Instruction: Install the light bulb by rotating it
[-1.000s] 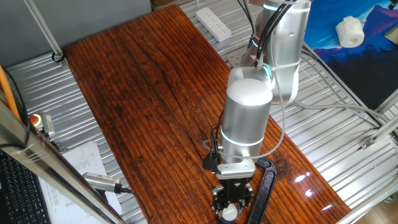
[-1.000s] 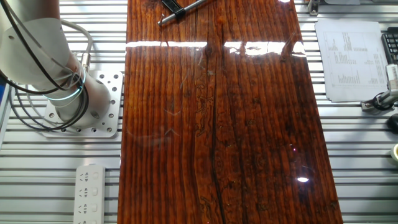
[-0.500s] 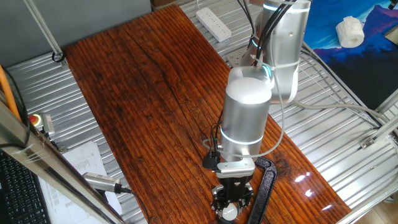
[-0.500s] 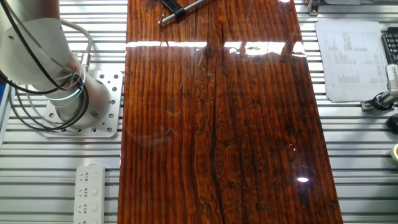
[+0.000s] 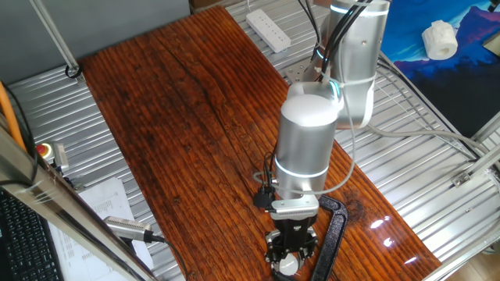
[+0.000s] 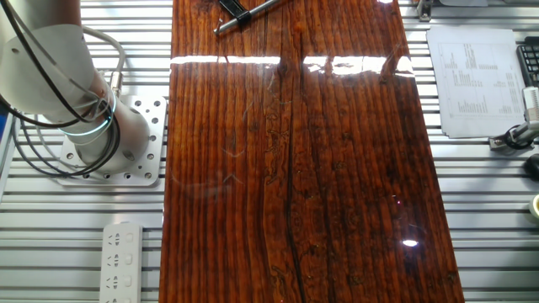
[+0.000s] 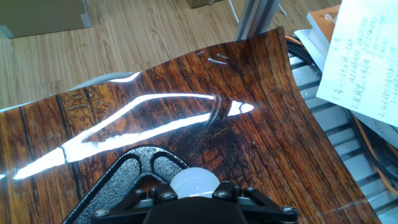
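1. One fixed view: the wooden board [image 5: 195, 117] runs from the far top down to the near bottom edge, and the gripper [image 5: 290, 254] hangs over its near end, just beside the black clamp [image 5: 334, 234]. The clamp lies close to the board's right edge. From the clamp towards the far end, the board is an open stretch of wood with nothing standing on it. The light bulb [image 5: 288, 266] shows as a small white round spot at the tip of the gripper, between its black fingers, which close around it on both sides. The silver arm [image 5: 308, 144] rises straight above it. A white power strip [image 5: 268, 28] lies off the board's right edge, near the far end, and a printed paper [image 5: 105, 203] off the board on the side away from the clamp.

2. The other fixed view: only the board's surface [image 6: 303, 160] and the arm's base [image 6: 101, 139] beside one long edge show; neither the gripper nor the bulb is in the frame. A black-and-silver part of the clamp shows at the top end of the board.

3. Hand view: the bulb's white dome [image 7: 194, 182] sits right against the gripper body [image 7: 199, 205], and the clamp's black frame [image 7: 134, 177] spreads just beside it. Beyond the clamp the glossy wood runs free to its curved far edge.
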`<state>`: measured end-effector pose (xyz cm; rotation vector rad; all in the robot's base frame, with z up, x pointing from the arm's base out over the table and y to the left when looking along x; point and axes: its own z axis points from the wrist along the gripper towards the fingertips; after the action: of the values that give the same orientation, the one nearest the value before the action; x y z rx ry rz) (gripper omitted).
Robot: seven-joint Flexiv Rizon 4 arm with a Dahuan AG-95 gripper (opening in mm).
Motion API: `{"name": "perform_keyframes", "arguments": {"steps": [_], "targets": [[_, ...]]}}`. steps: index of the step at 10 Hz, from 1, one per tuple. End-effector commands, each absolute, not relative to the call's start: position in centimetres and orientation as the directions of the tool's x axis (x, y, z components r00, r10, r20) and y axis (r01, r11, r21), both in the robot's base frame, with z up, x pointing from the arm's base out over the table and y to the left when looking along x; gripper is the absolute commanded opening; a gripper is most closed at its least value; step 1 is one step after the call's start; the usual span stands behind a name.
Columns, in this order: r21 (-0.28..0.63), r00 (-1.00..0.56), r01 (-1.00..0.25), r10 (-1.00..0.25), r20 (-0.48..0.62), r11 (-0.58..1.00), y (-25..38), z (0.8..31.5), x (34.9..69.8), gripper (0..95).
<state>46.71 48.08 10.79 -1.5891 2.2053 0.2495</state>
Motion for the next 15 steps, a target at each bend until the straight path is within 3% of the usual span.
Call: {"name": "perform_keyframes", "arguments": {"steps": [1,8,9,15], "targets": [[-0.092,-0.268,-0.938,-0.866,-0.423,0.335,47.99,10.84,46.73,38.0],[-0.089,-0.259,-0.942,-0.870,-0.419,0.323,47.54,10.96,46.80,38.0],[-0.089,-0.258,-0.943,-0.872,-0.416,0.322,47.53,10.96,46.80,57.0],[-0.084,-0.274,-0.938,-0.870,-0.409,0.335,47.24,11.20,46.98,57.0]]}}
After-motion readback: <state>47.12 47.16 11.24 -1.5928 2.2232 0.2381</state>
